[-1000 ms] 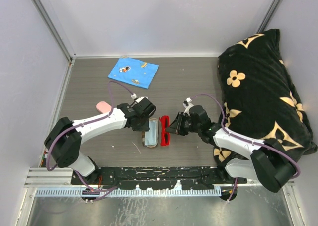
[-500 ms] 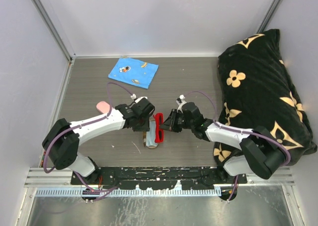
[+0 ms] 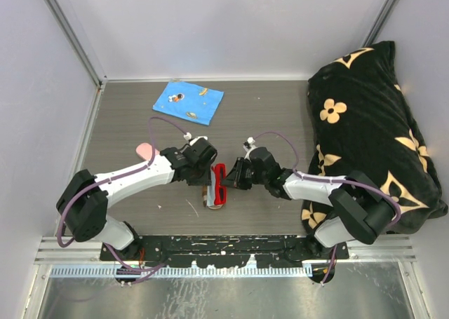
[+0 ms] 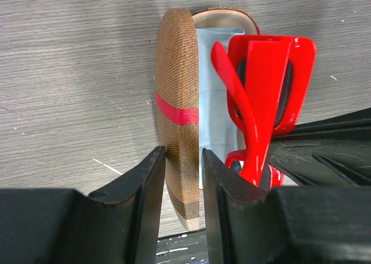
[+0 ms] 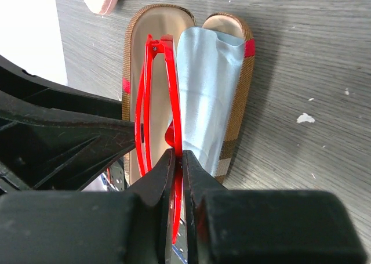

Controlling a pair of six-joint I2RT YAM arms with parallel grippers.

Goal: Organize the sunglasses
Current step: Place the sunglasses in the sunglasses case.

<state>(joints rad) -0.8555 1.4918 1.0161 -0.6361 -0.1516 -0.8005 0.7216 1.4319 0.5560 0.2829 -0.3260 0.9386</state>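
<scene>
A pale blue cloth [image 5: 208, 90] lies in the open brown case [image 4: 177, 72], whose lid the left fingers [image 4: 145, 200] pinch, and the right fingers [image 5: 153, 183] clamp the folded, bright red sunglasses [image 4: 264, 84] over it.

Upright case lid [image 4: 177, 90] left of sunglasses [image 4: 264, 84]

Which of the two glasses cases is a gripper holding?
The brown woven case with the red stripe: the left gripper pinches its raised lid. The pink case lies apart, untouched.

White arms [image 3: 133, 173], black joints, purple cables [image 3: 149, 128]
</scene>
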